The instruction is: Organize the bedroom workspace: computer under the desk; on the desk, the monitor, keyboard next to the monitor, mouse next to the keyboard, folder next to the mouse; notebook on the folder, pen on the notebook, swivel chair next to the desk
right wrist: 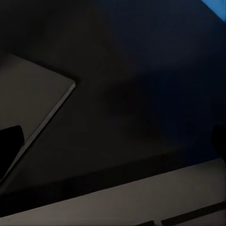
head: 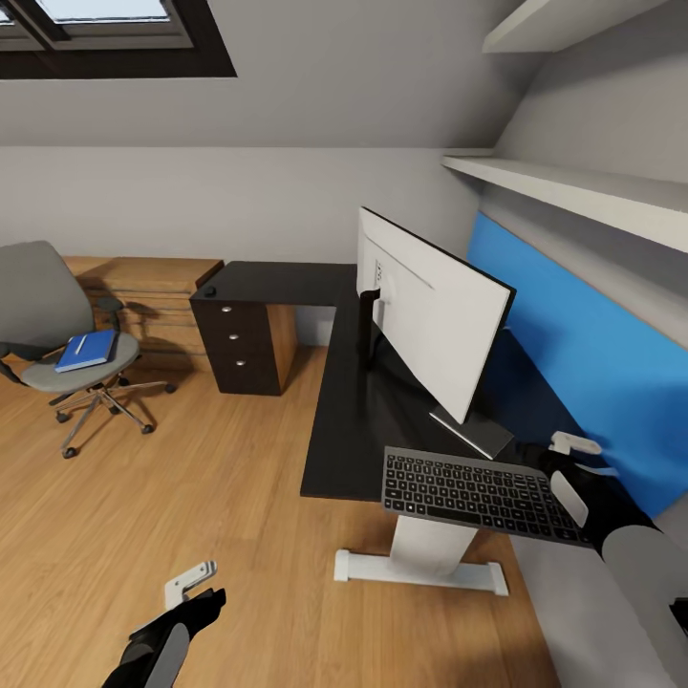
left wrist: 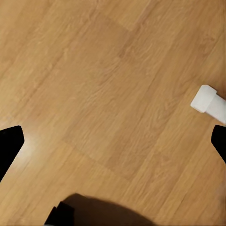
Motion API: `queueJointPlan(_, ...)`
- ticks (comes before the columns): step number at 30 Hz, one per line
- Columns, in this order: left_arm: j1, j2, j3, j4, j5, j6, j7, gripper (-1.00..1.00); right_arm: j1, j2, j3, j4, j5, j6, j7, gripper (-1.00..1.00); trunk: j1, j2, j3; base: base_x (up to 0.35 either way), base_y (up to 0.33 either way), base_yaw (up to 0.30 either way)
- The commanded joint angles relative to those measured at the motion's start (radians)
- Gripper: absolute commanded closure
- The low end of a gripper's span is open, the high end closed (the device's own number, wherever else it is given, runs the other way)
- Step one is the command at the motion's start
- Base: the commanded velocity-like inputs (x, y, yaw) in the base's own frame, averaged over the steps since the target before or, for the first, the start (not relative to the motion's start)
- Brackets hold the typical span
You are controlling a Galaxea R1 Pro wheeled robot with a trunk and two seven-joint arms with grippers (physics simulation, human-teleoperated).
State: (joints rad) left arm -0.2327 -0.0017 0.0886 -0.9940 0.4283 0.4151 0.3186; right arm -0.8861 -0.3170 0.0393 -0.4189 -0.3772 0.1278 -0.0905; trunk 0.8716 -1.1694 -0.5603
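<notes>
The right gripper (head: pixel 564 457) is open and empty over the slim dark-keyed keyboard (head: pixel 483 495), which overhangs the glossy black desk's (head: pixel 349 420) near edge at four o'clock. The wide white-backed monitor (head: pixel 430 320) stands behind it. The left gripper (head: pixel 196 581) hangs spread and empty over bare wood floor (left wrist: pixel 103 94). The blue folder (head: pixel 87 350) lies on the grey swivel chair (head: pixel 48 325) at nine o'clock.

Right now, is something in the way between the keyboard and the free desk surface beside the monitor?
The keyboard, its end under the open right gripper, hangs at the desk's near edge. The monitor's base sits just behind it; the dark surface left of the base looks free.
</notes>
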Motion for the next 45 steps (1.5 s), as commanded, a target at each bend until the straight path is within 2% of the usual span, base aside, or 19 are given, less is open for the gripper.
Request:
queueJointPlan(1,0.000,-0.001,0.000,-0.002,0.010,0.004,0.007,-1.00,0.000,-0.001,0.004,-0.003,-0.001,0.006,-0.006,-1.00,0.000,-0.001,-0.001,0.000,0.000,0.000)
queueJointPlan(9,0.000,-0.004,0.000,-0.002,0.012,0.003,0.007,-1.00,0.001,-0.002,0.005,-0.004,0.028,0.006,-0.005,-1.00,0.000,-0.001,-0.001,0.000,0.000,0.000)
queueJointPlan(31,0.000,-0.004,0.000,-0.002,0.013,0.004,0.007,-1.00,0.001,-0.002,0.005,-0.007,0.031,0.005,-0.004,-1.00,0.000,-0.001,-0.001,-0.002,0.000,0.000)
queueJointPlan(45,0.000,-0.004,-0.001,-0.002,0.015,0.004,0.007,-1.00,0.002,-0.005,0.002,-0.046,0.028,0.004,-0.003,-1.00,0.000,-0.001,-0.001,-0.221,0.103,0.000)
